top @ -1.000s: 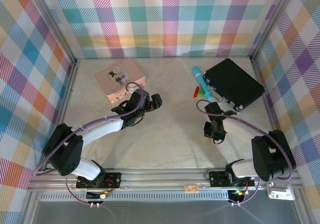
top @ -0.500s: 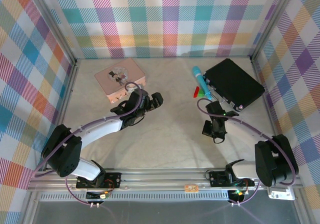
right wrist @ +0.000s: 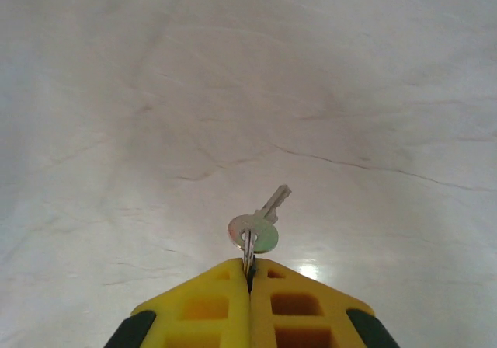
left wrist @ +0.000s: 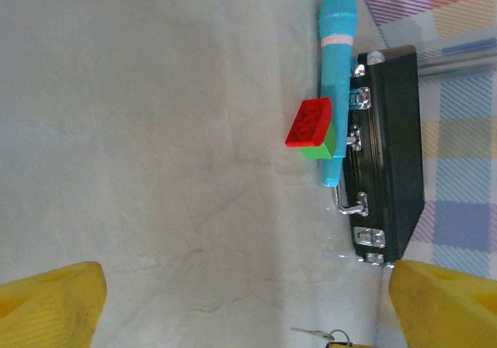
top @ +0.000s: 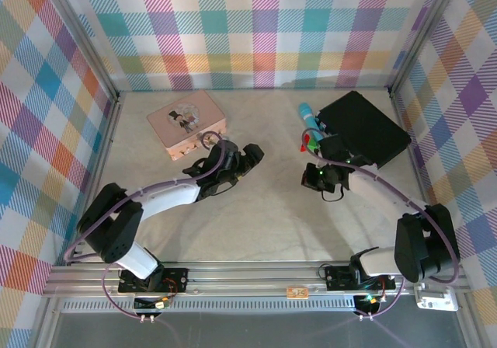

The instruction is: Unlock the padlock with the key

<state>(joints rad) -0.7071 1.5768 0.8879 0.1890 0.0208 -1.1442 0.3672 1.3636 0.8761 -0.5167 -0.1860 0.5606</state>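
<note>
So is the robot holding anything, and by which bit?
Yes. The right fingers are shut on the key, pinching the ring at its round head. The left fingers are open and hold nothing.

My top cam looks down from above, rear of rig, whole table (top: pixel 272 224) in frame. L wrist cam faces the black case (left wrist: pixel 388 146), shared w/ top. R wrist cam: v. close, skimming tabletop.

Both arms have fat, round black joints. The left arm (top: pixel 167 200) has a long white tube in the middle. The right arm (top: pixel 419 243) has one too. A thin purple cable (top: pixel 155 192) runs along each one. The fingertips (right wrist: pixel 225 276) are bright yellow plastic with square holes.
</note>
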